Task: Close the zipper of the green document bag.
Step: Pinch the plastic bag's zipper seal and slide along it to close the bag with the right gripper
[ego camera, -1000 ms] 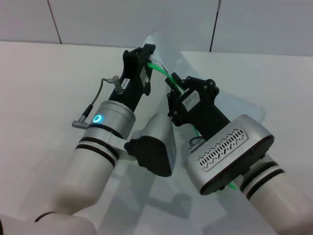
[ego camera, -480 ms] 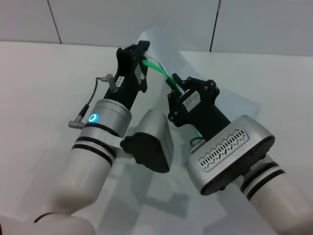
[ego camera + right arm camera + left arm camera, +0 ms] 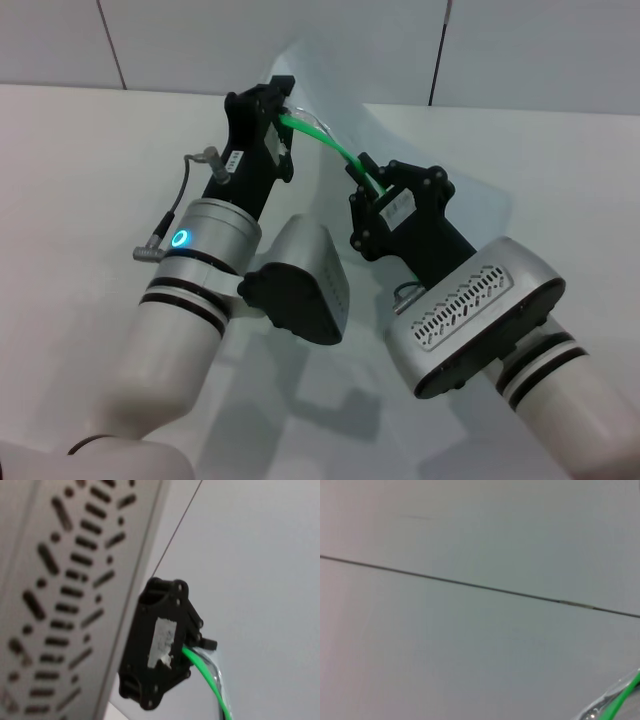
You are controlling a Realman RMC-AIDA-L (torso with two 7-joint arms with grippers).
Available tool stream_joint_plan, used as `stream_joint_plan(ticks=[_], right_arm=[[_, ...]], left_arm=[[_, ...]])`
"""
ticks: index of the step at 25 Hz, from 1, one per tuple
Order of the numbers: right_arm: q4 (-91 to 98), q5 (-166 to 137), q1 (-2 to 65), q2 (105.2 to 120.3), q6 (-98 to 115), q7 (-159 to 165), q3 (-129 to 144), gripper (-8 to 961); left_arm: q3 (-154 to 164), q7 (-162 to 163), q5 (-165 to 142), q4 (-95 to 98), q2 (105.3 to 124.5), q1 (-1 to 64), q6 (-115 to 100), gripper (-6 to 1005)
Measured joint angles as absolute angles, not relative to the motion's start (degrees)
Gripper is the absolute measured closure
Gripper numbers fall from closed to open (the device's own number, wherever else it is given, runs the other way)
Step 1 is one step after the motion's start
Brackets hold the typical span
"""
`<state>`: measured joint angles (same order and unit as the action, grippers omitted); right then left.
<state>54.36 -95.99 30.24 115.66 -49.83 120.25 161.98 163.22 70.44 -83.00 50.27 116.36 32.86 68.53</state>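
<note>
Pulling the zipper (image 3: 325, 142) taut between them, the left gripper (image 3: 285, 108) and right gripper (image 3: 366, 182) are each pinching the bag (image 3: 440, 200) edge, and sliding evenly should be avoiding snags.

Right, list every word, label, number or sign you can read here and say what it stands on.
No text can be read.
White sticker on the left gripper: print too small to read.
White sticker on the right gripper: print too small to read.
In the right wrist view, the left gripper's sticker: blurred, unreadable.
The green document bag and its zipper: no print visible.
</note>
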Motion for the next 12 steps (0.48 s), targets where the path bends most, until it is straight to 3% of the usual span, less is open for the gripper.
stream_joint_plan(ticks=[12], right_arm=[[52.9,-95.8,29.9,115.66,-49.8,120.8,161.8,874]], left_arm=[[162.7,72.2,-82.7,50.2,116.36,32.4,69.9,933]])
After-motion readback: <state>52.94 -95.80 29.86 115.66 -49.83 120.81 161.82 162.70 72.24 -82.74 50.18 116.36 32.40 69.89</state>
